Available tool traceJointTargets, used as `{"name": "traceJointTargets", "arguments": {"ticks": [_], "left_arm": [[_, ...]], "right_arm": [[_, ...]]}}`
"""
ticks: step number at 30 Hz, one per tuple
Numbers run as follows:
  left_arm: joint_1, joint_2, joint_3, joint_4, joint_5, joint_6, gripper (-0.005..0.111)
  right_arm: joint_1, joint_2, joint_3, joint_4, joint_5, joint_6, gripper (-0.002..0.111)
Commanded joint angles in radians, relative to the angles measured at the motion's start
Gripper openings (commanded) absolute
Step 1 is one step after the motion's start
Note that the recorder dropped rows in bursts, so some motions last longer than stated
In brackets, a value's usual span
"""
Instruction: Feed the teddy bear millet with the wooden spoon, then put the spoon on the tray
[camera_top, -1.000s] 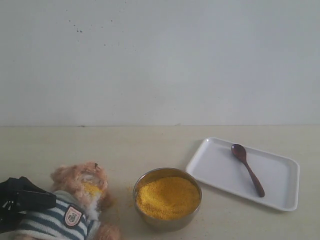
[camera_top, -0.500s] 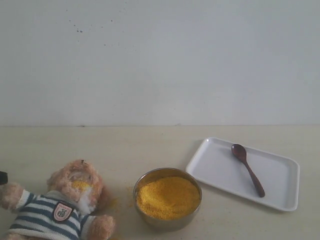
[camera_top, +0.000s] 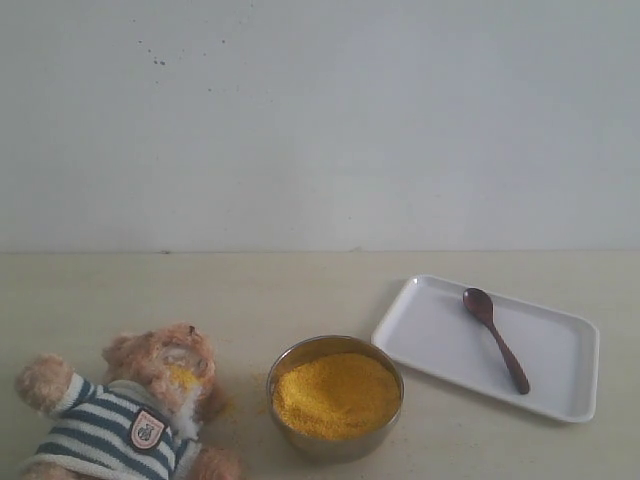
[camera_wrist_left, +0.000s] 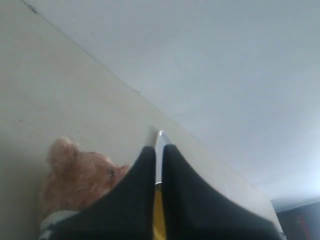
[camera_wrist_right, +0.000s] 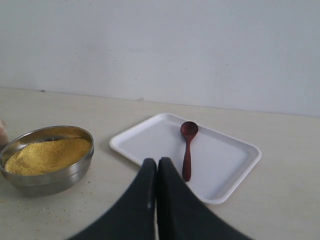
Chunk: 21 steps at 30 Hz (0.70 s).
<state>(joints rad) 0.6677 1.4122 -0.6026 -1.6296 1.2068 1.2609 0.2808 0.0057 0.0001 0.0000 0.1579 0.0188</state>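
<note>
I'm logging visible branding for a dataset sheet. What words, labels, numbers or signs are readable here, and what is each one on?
No text here can be read.
On the teddy bear, the shield badge on its striped shirt carries a dark emblem, too small and blurred to read.
No markings show on the metal bowl, the tray or the wooden spoon.

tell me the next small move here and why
Probably none but parking the arms: the wooden spoon lies on the tray, the teddy bear has millet on its muzzle, and the left tool and right tool are shut, empty.
</note>
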Motion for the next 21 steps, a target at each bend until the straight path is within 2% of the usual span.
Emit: {"name": "traceJointTargets", "arguments": {"ticks": [1, 6, 16, 18, 21], "left_arm": [[0.002, -0.14, 0.045, 0.003, 0.014, -0.006, 0.004], [0.002, -0.263, 0.051, 0.017, 0.014, -0.007, 0.004], [-0.009, -0.273, 0.051, 0.015, 0.014, -0.003, 0.004], [-0.059, -0.339, 0.051, 0.019, -0.013, -0.003, 0.004], [-0.141, -0.427, 0.051, 0.019, -0.159, -0.003, 0.004]], "right_arm": [[-0.003, -0.006, 0.0, 0.0, -0.003, 0.001, 0.0], [-0.003, -0.006, 0.0, 0.0, -0.003, 0.001, 0.0], [-0.003, -0.006, 0.0, -0.005, -0.003, 0.001, 0.0], [-0.003, -0.006, 0.0, -0.005, -0.003, 0.001, 0.0], [-0.003, -0.006, 0.0, -0.005, -0.003, 0.001, 0.0]]}}
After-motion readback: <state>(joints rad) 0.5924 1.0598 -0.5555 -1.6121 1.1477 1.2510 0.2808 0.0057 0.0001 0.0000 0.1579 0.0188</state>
